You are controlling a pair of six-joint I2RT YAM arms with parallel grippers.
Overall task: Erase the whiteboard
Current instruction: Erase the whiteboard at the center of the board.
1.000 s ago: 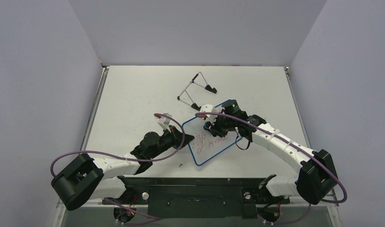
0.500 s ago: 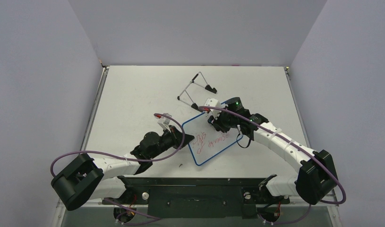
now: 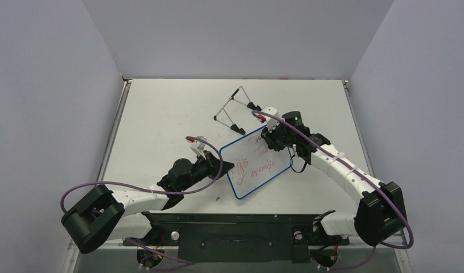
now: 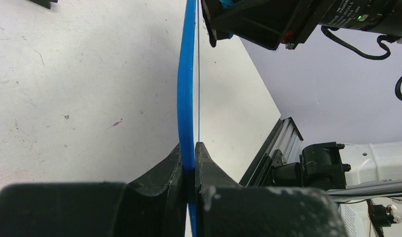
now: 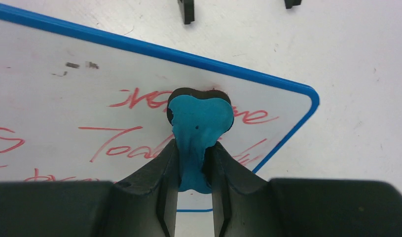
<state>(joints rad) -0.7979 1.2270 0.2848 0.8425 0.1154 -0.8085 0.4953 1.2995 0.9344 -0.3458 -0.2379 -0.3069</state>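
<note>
From above, a wire stand (image 3: 236,110) lies on the table (image 3: 161,114) just beyond the whiteboard (image 3: 255,165), which sits mid-table. The left arm (image 3: 144,196) reaches low to the board's left edge, and the right arm (image 3: 337,168) bends over its far corner.

In the left wrist view, the left gripper (image 3: 226,166) is clamped on the blue rim.

In the right wrist view, the right gripper (image 3: 267,138) pinches a blue eraser (image 5: 201,118) that is pressed on the red writing.

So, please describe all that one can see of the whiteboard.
The whiteboard is a small white rectangle with a thin blue rim, rounded corners and red handwriting. It is askew to the table. The left gripper pinches its left edge; the blue eraser in the right gripper presses its face near the far corner.
</note>
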